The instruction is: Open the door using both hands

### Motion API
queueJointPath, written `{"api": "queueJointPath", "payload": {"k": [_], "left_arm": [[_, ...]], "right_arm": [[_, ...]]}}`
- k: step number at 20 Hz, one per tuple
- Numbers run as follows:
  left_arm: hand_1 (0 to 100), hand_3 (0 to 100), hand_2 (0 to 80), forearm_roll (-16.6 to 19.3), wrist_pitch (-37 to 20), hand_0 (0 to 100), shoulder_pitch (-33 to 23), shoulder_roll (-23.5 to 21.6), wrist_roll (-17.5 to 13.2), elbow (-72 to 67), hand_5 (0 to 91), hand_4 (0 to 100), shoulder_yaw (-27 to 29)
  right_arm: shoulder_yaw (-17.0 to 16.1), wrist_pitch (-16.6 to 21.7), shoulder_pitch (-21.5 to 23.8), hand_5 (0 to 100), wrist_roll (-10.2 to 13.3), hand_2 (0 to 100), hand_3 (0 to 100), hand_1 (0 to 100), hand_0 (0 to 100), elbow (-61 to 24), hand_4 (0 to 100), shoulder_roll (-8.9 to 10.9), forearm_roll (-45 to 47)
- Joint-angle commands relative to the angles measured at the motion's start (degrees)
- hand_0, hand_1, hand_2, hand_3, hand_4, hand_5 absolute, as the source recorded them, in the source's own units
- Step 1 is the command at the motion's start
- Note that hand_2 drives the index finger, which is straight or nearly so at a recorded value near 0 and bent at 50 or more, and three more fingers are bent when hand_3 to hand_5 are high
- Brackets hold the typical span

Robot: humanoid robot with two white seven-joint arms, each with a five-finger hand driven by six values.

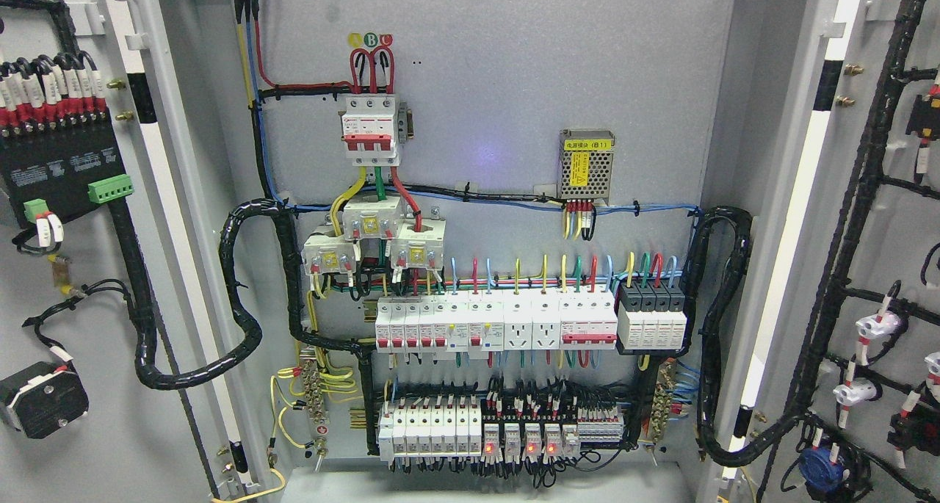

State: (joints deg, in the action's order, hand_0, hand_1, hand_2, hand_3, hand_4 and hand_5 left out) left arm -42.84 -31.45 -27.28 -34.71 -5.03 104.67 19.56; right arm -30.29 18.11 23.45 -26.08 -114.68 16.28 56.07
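An electrical cabinet stands with both doors swung wide. The left door shows its inner face at the picture's left, carrying a black module with red-and-white terminals. The right door shows its inner face at the right, with black cable looms and white fittings. Between them the grey back panel is fully exposed, with a red-and-white main breaker, rows of white breakers and relays with lit red lamps. Neither of my hands or arms appears in the head view.
Thick black cable bundles loop from the panel to each door. A perforated power supply sits at the upper right of the panel. The cabinet floor runs along the bottom edge.
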Motion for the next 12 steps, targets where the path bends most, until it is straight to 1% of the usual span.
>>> {"api": "queueJointPath", "payload": {"k": [1,10,12], "left_arm": [[0,0,0.0,-0.14,-0.01,0,0.12,-0.63,0.19,-2.10,0.0,0,0.66],[0,0,0.0,-0.14,-0.01,0,0.12,-0.71,0.19,-2.19,0.0,0,0.75],[0,0,0.0,-0.14,-0.01,0,0.12,-0.71,0.19,-2.19,0.0,0,0.75]], "right_arm": [[-0.21,0.26,0.19,0,-0.11,0,0,0,19,-1.59,0,0.06,0.09],[0.84,0.61,-0.07,0,-0.37,0,0,0,19,-2.74,0,0.33,0.35],[1.63,0.61,-0.25,0,-0.46,0,0,0,19,-2.74,0,0.33,0.35]]}}
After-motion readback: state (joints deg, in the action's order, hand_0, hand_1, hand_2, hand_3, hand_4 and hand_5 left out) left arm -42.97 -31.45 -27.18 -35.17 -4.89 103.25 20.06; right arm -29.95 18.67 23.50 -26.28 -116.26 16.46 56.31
